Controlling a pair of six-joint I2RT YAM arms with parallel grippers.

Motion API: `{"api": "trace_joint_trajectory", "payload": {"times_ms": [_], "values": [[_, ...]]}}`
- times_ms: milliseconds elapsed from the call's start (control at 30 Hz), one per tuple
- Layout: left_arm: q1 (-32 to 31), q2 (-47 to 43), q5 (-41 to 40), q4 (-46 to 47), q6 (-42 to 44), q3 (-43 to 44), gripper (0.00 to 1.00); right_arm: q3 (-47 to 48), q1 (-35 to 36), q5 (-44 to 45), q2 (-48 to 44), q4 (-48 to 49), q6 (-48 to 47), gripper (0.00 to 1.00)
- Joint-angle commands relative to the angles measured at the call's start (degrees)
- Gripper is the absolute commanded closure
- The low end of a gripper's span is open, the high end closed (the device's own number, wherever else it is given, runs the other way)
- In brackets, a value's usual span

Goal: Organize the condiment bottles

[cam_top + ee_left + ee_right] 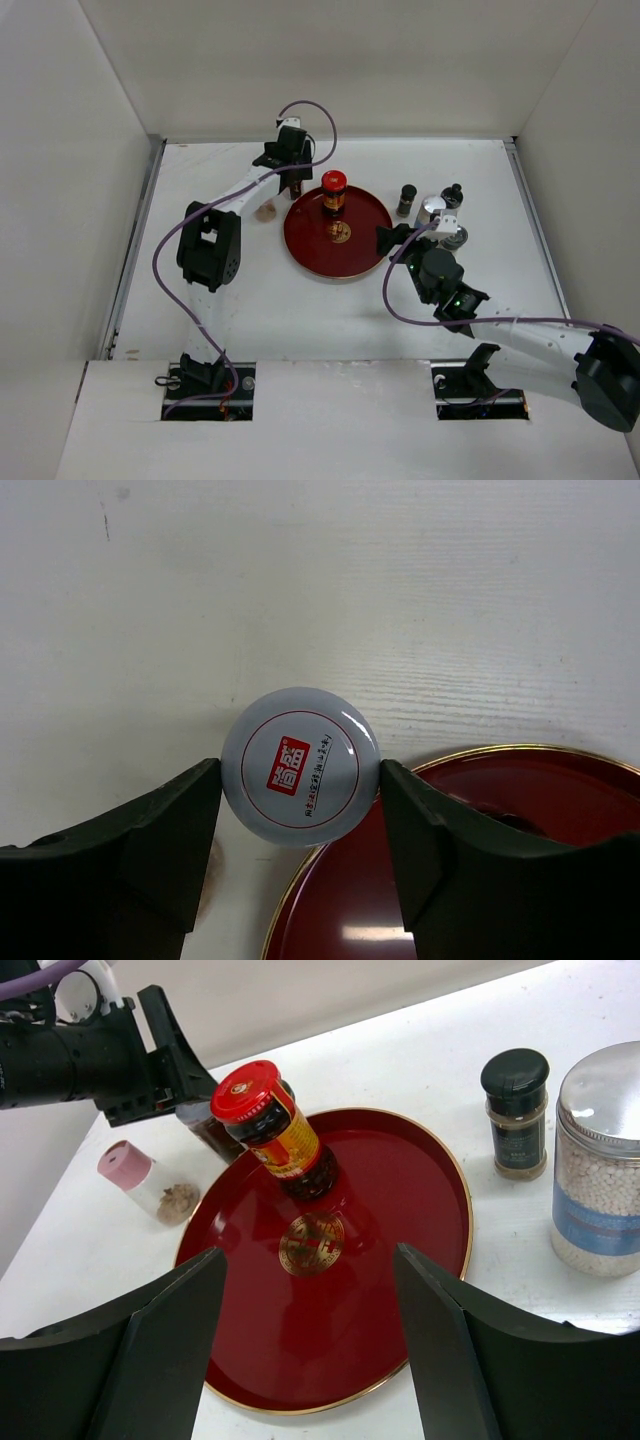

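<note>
My left gripper (300,780) is part open around a dark bottle with a silver cap (300,765), its fingers on both sides of the cap. It is about to grip the bottle at the back left rim of the round red tray (340,262); the bottle also shows in the top view (295,186). A red-capped jar (334,192) stands on the tray's far side. A pink-capped jar (265,210) stands on the table left of the tray. My right gripper (310,1290) is open and empty over the tray's right edge (392,240).
Right of the tray stand a black-capped shaker (516,1110), a tall silver-lidded jar of white beads (600,1160) and, further back, another black-topped bottle (453,194). White walls close in the table on three sides.
</note>
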Motion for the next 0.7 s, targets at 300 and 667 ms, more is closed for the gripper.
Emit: {"api": "trace_joint_trajectory", "payload": {"times_ms": [300, 667], "values": [[0.40, 1.90, -0.04, 0.75, 0.42, 3.09, 0.34, 0.17, -0.96, -0.73, -1.90, 2.41, 0.72, 0.26], [-0.65, -5.65, -1.44, 10.59, 0.60, 0.01, 0.65, 0.34, -0.96, -0.90, -0.75, 2.85, 0.81, 0.25]]}}
